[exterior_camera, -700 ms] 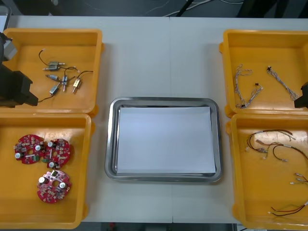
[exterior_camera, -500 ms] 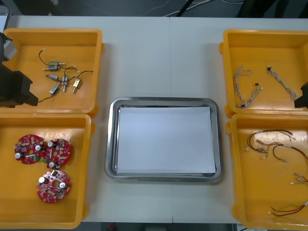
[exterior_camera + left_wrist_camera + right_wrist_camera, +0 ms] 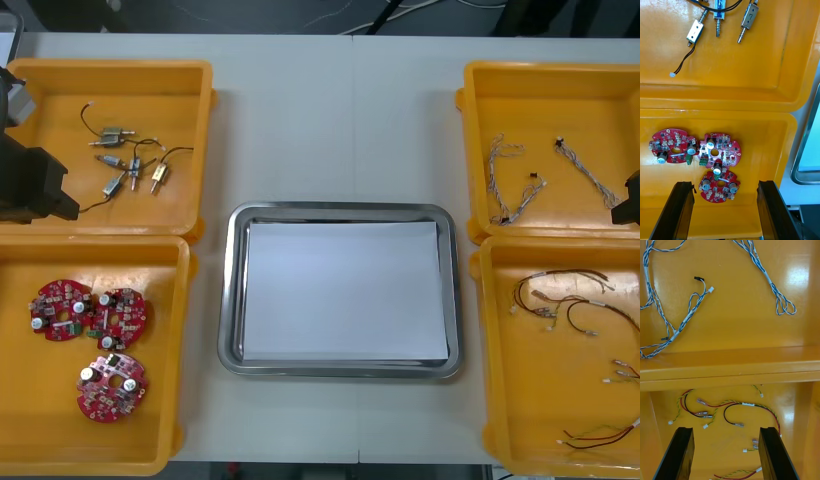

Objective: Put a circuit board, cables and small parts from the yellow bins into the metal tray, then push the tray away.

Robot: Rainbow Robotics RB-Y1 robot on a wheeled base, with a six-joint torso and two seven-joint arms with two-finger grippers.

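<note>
Table [image 3: 340,120]: light; tray [image 3: 232,290] central, white inside, gaps to bins [image 3: 204,150] each side.
Boards [image 3: 118,315]: three, near left bin.
Left gripper [image 3: 724,183]: fingers apart, above left bins.
Right gripper [image 3: 725,429]: fingers apart, above cables [image 3: 742,404].

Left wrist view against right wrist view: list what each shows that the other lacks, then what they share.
Left wrist view alone of the two: three round red circuit boards ahead of the open left gripper, small metal parts in the bin past them, a corner of the metal tray. Right wrist view alone of the two: red, yellow and black cables ahead of the open right gripper, twisted blue and white cables in the bin past them. Shared: two adjoining yellow bins and an open gripper holding nothing.
</note>
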